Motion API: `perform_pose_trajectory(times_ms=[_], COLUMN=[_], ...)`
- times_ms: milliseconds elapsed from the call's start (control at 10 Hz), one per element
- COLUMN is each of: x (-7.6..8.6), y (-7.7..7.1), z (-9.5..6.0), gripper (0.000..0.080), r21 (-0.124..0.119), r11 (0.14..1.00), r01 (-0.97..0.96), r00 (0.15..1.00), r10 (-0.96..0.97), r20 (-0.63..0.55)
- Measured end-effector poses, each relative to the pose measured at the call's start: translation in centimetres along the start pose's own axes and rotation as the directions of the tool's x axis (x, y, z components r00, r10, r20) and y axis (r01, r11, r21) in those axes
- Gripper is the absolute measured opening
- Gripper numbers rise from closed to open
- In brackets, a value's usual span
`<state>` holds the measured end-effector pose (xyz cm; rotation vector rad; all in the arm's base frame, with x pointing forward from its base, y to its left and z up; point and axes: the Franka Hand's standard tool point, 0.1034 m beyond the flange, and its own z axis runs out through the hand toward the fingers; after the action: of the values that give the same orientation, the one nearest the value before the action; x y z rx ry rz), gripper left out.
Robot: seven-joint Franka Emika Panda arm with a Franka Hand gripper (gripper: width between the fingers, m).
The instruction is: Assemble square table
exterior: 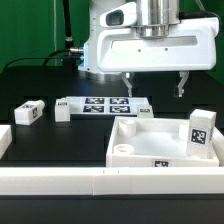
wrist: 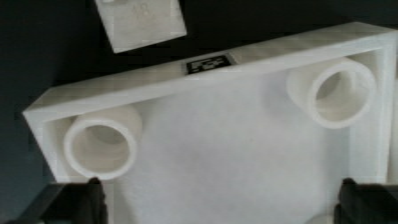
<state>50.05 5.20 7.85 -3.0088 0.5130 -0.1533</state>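
Where the exterior view is nearest, a long white rail (exterior: pixel 100 182) lies along the lower edge, and just behind it, at the lower right, sits the square table top (exterior: pixel 130 153) with one leg (exterior: pixel 200 130) standing upright at its right side. Farther back the marker board (exterior: pixel 105 105) lies at mid frame, with a loose leg (exterior: pixel 28 113) at the left and a small white block (exterior: pixel 62 108), probably another leg, just beside the board. The gripper (exterior: pixel 155 88) hangs above the top, jaws wide apart and holding nothing.

Matt white plastic square table top (exterior: pixel 140 140) and legs (exterior: pixel 28 113) — smooth — on matt black table (exterior: pixel 40 85)
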Motion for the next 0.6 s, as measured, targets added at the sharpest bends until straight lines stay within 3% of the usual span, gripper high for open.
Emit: perform_pose_trajectory(times_ms=[200,300,400,600], x=[-0.7,-1.2,-0.6,-1.6], y=[0.5,1.2,1.2,1.2], z=[0.8,0.9,0.8,0.7], gripper=[0.0649,0.0649,0.0649,0.0649], r21=[-0.008,0.005,0.013,0.022], r11=[0.993,0.981,0.983,0.984], r01=[0.115,0.193,0.184,0.175], r00=[0.993,0.969,0.960,0.911], r10=[-0.114,-0.191,-0.182,-0.170], r20=[0.034,0.157,0.212,0.376])
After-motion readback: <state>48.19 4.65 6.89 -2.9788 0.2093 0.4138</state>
